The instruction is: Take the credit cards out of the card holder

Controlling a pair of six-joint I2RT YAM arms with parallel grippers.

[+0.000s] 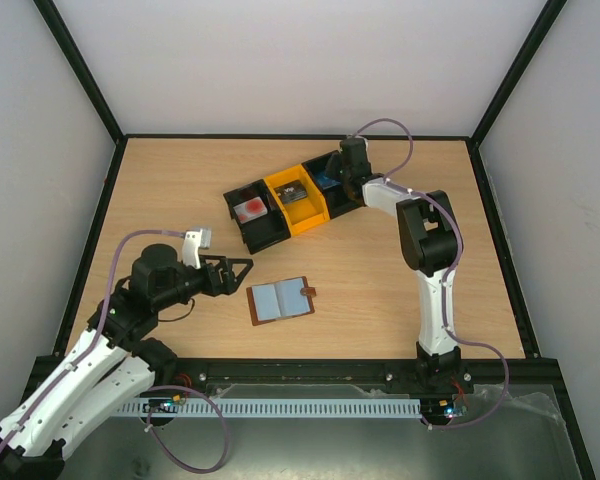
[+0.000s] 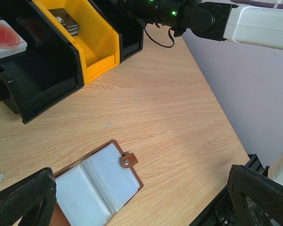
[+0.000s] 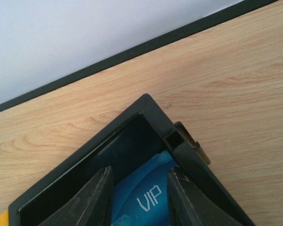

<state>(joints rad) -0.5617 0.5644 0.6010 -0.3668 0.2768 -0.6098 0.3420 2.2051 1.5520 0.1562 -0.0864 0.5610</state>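
Observation:
The brown card holder (image 1: 280,299) lies open on the table, its pale sleeves (image 2: 96,183) facing up and showing no card. My left gripper (image 1: 242,270) hovers just left of it, open and holding nothing; in the left wrist view the left gripper (image 2: 141,207) has the holder's strap tab (image 2: 128,160) low between its fingers. My right gripper (image 1: 332,178) reaches into the rightmost black bin (image 3: 179,136) at the back. Its fingers (image 3: 92,197) stand apart over a blue credit card (image 3: 146,202) marked VIP lying in that bin. A dark grey credit card (image 2: 66,21) rests in the orange bin (image 1: 296,196).
Three bins stand in a slanted row at the back middle; the left black bin (image 1: 251,215) holds a white card with a red mark (image 2: 7,37). The right arm (image 2: 254,23) stretches along the table's right side. A black frame (image 3: 108,61) edges the table.

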